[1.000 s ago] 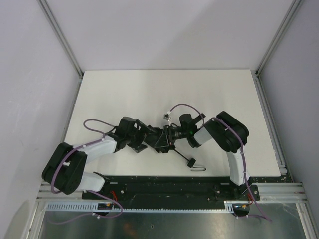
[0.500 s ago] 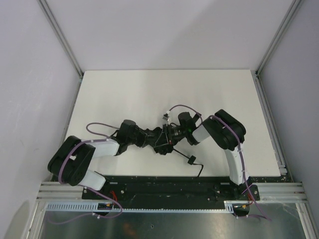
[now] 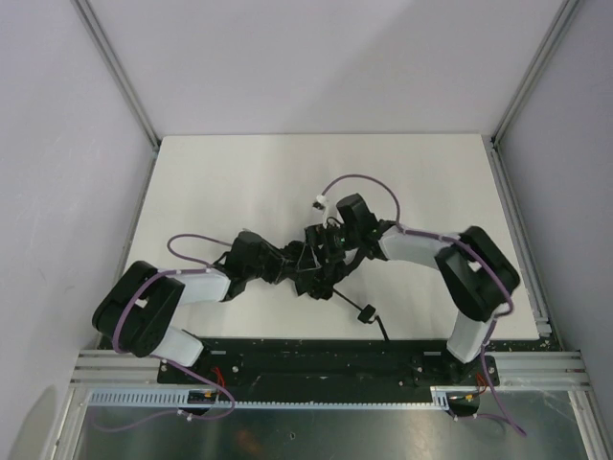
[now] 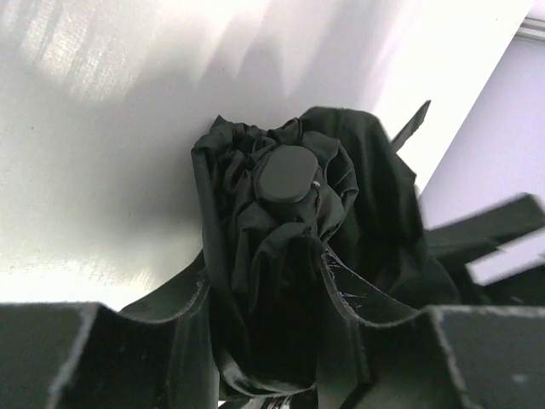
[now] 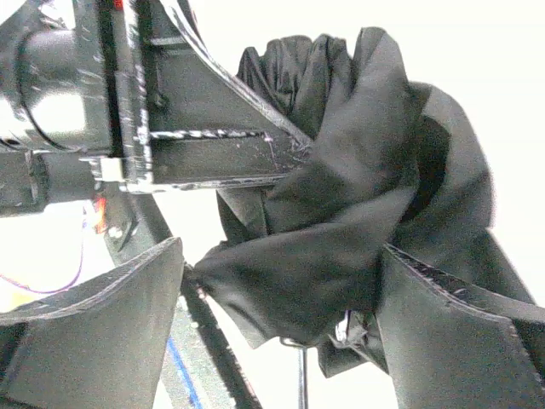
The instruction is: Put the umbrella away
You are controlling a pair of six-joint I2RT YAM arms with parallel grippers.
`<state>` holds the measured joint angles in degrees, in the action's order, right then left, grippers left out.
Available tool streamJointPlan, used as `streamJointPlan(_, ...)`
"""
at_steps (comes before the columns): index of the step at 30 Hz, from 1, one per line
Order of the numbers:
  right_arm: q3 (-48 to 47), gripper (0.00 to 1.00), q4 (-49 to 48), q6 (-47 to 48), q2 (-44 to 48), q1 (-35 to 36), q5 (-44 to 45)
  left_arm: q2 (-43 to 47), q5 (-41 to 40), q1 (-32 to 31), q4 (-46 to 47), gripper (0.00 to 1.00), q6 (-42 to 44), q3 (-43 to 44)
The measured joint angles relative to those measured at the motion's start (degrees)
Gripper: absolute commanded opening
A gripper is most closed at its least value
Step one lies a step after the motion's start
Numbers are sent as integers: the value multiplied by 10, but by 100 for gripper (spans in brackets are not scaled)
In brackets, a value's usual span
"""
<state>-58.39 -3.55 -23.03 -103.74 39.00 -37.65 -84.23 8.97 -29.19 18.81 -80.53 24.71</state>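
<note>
The umbrella (image 3: 316, 273) lies on the tabletop (image 3: 239, 182), just nearer than its middle. The canopy (image 4: 366, 204) is bunched into a loose dark wad. The thin shaft (image 3: 347, 298) runs out toward the tabletop's near edge and ends in the knob handle (image 3: 365, 312). Not yet put away: the folds are slack, nothing wrapped or tied.

The left claw (image 4: 272, 341) is narrowed on the wad, with fabric pinched between both fingers. The round end cap (image 4: 285, 173) points toward its camera. I read this as the anchoring grip, pinning the bundle over the tabletop's middle so the folds cannot spring apart.

The right claw (image 5: 281, 328) comes in from the tabletop's right side with its jaws wide. A fold of canopy hangs between the fingers, but I see no squeeze on it. My judgement: it sits there to gather that fold inward against the left grip.

Risk noted: slippery fabric may slide out sideways.
</note>
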Motion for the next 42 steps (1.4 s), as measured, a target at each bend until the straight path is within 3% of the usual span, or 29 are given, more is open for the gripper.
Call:
streamJointPlan(7, -20, 98, 61, 105, 109, 57, 174, 3, 0, -3, -10, 0, 6, 0)
streamJointPlan(13, -24, 96, 64, 172, 104, 168, 322, 2, 1, -4, -30, 0, 6, 10)
streamJointPlan(16, -24, 90, 63, 193, 80, 209, 387, 1, 4, -4, -38, 0, 6, 14)
streamJointPlan(24, -21, 59, 44, 222, 9, 269, 565, -9, 15, -4, -47, 0, 4, 21)
streamJointPlan(30, 20, 9, -30, 207, 9, 266, 613, -2, 11, -4, -65, 0, 1, 24)
streamJointPlan(32, 32, 2, -53, 203, 11, 262, 608, 4, 5, -4, -74, 0, 0, 25)
streamJointPlan(35, 45, 0, -101, 199, 13, 250, 578, 14, -3, 0, -85, 0, -2, 26)
streamJointPlan(36, 46, 0, -111, 196, 13, 243, 557, 18, -4, 1, -89, 5, -1, 27)
streamJointPlan(37, 50, 0, -122, 193, 12, 235, 537, 20, -9, 2, -93, 17, 0, 27)
streamJointPlan(40, 64, 0, -169, 172, 6, 184, 407, 30, -14, 14, -104, 79, 1, 27)
streamJointPlan(42, 72, 0, -196, 156, 0, 150, 325, 43, -13, 18, -121, 94, 10, 27)
